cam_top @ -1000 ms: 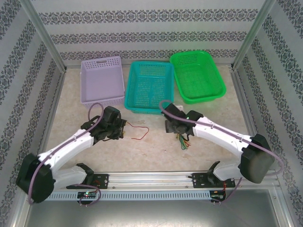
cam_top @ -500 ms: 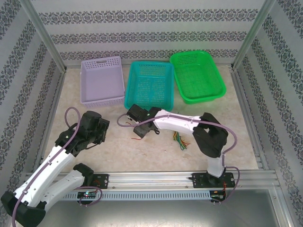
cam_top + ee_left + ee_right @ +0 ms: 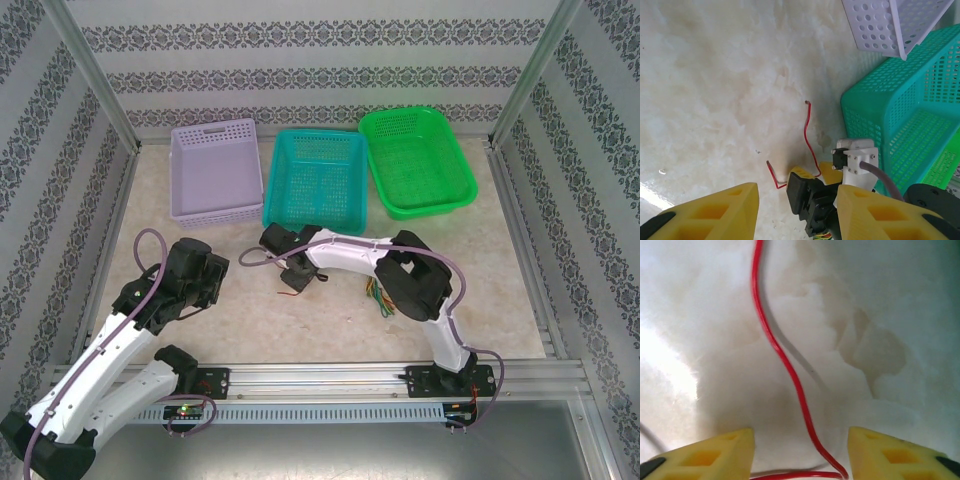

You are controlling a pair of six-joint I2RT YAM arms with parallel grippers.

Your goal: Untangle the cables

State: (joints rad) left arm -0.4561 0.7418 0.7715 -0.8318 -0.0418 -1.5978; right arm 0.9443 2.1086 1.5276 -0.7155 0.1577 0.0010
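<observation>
We see the red wire [image 3: 769, 340] lying on the desk [image 3: 300, 325] at the centre of the top view. Its long axis runs straight up between the fingers of our right gripper [image 3: 800, 437] — spread, not yet pinching. The left gripper [image 3: 797, 192], spread and empty, sits farther left — the other cables [image 3: 381, 296] bunch to the right.

patterned wallpaper walls [image 3: 320, 70] (grey floral bands on white) enclose a pale marbled tabletop [image 3: 330, 320], with slanted metal posts [image 3: 97, 85] at the corners and a slotted rail [image 3: 320, 412] along the near edge.
</observation>
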